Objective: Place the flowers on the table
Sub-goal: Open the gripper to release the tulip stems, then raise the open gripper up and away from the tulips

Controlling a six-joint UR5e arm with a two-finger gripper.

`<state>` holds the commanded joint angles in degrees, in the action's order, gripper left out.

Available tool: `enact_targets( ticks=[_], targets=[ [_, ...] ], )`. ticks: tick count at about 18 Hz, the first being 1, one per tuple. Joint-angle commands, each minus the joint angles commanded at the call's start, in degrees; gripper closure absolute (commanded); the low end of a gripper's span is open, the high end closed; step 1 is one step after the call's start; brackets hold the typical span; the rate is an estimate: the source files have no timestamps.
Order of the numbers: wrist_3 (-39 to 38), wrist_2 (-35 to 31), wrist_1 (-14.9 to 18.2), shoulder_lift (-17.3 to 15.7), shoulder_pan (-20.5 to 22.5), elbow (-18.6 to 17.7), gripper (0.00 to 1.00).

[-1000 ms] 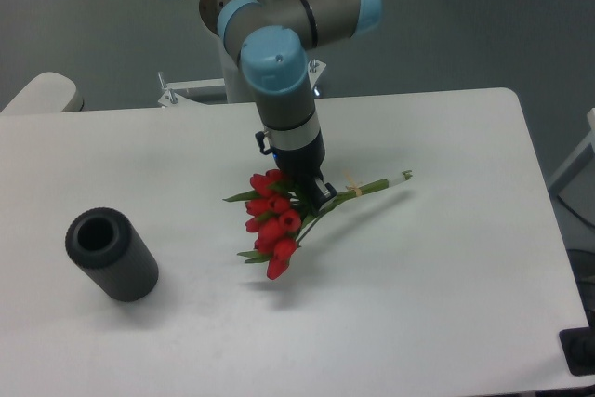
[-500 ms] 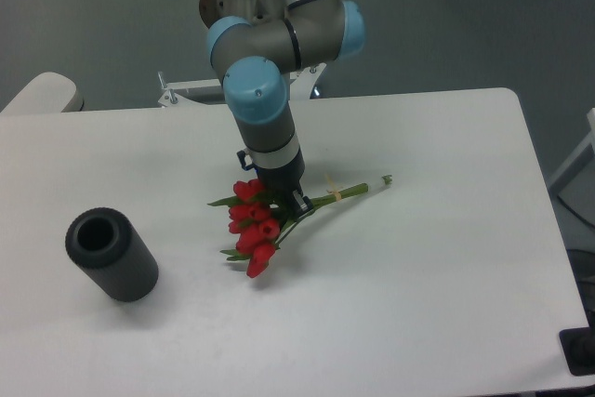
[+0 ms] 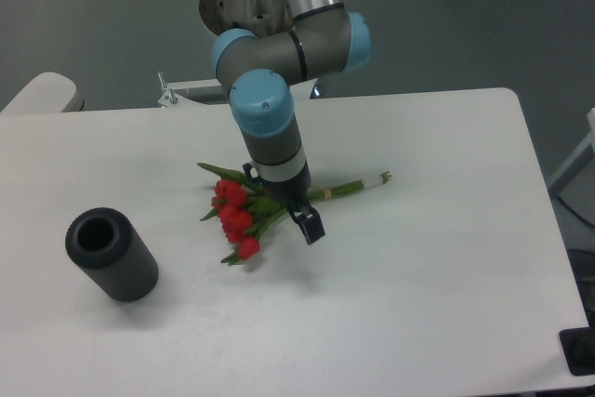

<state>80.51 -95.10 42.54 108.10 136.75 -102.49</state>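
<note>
The white table [image 3: 446,258] carries everything. The dark grey ribbed cylinder [image 3: 112,254] lies at 8 o'clock. The red tulip bunch [image 3: 236,216] lies near the centre, stems pointing to 3 o'clock. The gripper [image 3: 296,213] stands above the stems; it is spread open.
</note>
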Motion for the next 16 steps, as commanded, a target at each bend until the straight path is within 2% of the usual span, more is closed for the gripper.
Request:
enact_targets(
  ticks=[5, 12, 16],
  targets=[
    [0.4, 4.4, 0.7, 1.5, 3.0, 6.9, 0.01],
    [0.3, 7.4, 10.4, 5.6, 4.0, 21.0, 0.01],
    [-0.7, 12.3, 11.5, 6.9, 5.1, 25.3, 0.01]
  ],
)
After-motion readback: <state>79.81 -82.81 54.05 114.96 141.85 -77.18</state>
